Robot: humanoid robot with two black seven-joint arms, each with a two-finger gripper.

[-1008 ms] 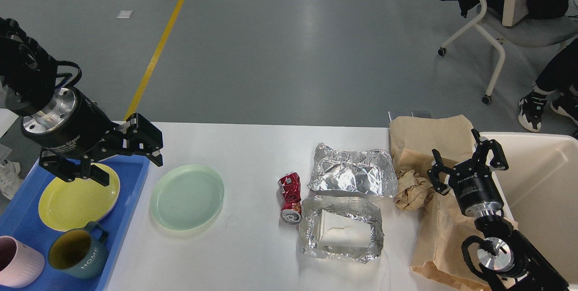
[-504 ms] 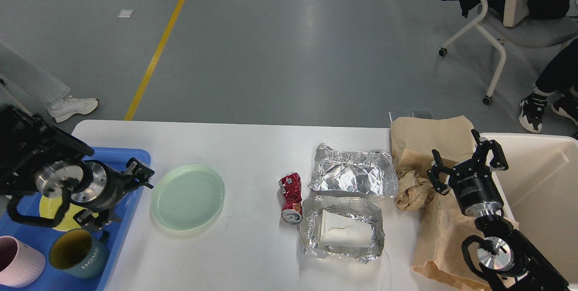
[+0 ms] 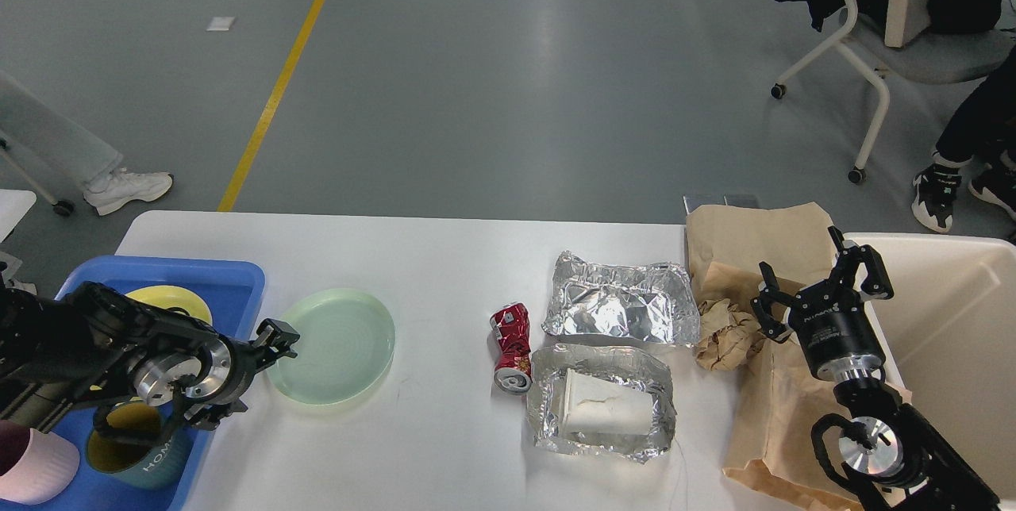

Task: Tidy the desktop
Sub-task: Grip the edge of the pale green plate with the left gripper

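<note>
- One tabletop (image 3: 444,257), white, smooth and matte with rounded corners, is filling the lower half of the view and is carrying nearly everything else.
- Two plates: a pale green round one (image 3: 333,344) is lying flat on the tabletop at about 9 o'clock from the centre; a yellow one (image 3: 171,301) is sitting in the blue plastic tray (image 3: 238,281) at the left edge, mostly hidden by the arm.
- Two mugs are standing in the tray's near end: a ribbed pink one (image 3: 32,471) and a teal one (image 3: 147,459) with a yellow inside and "HOME" lettering.
- One crushed red can (image 3: 509,346) is lying at the centre, just at 9 o'clock of the foil.
- Two crinkled foil containers: the empty one (image 3: 619,309) is lying at 12 o'clock of the other (image 3: 603,401), which is holding a flattened white paper cup (image 3: 607,409).
- One brown paper bag (image 3: 754,249), creased, is lying at 3 o'clock, with one crumpled brown paper ball (image 3: 726,332) on it.
- One cream rectangular bin (image 3: 952,320) is standing at the far right.
- The left gripper (image 3: 274,339) is reaching the green plate's left rim; its fingers are spread wide, holding nothing.
- The right gripper (image 3: 821,277) is hovering with fingers spread wide, just at 3 o'clock of the paper ball, holding nothing.
</note>
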